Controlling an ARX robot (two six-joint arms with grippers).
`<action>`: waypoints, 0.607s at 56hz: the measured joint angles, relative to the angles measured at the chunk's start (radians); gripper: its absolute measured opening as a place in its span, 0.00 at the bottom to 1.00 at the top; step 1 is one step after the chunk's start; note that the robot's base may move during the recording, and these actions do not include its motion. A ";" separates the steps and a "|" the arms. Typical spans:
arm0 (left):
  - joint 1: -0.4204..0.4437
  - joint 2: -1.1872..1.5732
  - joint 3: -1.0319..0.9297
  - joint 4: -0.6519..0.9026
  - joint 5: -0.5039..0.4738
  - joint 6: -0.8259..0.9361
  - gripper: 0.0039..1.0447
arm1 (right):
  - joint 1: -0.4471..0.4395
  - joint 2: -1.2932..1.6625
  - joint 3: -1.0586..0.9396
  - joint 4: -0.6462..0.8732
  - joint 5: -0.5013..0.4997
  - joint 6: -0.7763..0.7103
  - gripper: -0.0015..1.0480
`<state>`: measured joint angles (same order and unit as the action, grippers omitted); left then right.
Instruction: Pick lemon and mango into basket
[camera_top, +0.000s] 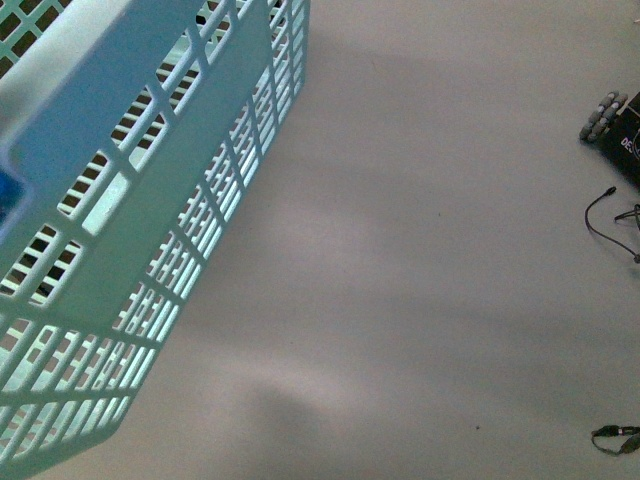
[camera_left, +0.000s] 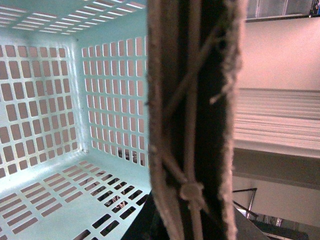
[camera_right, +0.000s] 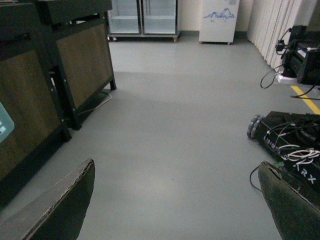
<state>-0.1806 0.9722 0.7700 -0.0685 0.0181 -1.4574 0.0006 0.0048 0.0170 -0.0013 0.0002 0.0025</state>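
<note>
Our right gripper gapes empty; the left gripper holds the basket. The tilted basket could swing and spill anything dropped in.

The basket is light aqua, its walls pierced by a regular grid of rectangular slots, with rows of longer slots in its base. The floor is plain pale grey. At three o'clock in the front view sits a black base with a grey beaded wheel. The cabinet has brown wood-grain panels in black frames. The right tool has dark fingers edged in tan.
</note>
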 joint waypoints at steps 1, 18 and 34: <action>0.000 0.000 0.000 0.000 0.000 0.000 0.05 | 0.000 0.000 0.000 0.000 0.000 0.000 0.92; 0.000 0.000 0.000 0.000 0.000 0.000 0.05 | 0.000 0.000 0.000 0.000 0.001 0.001 0.92; 0.000 0.000 0.000 0.000 0.000 0.000 0.05 | 0.000 0.000 0.000 0.000 0.000 0.000 0.92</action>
<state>-0.1810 0.9722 0.7704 -0.0685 0.0177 -1.4574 0.0006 0.0048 0.0170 -0.0013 0.0002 0.0029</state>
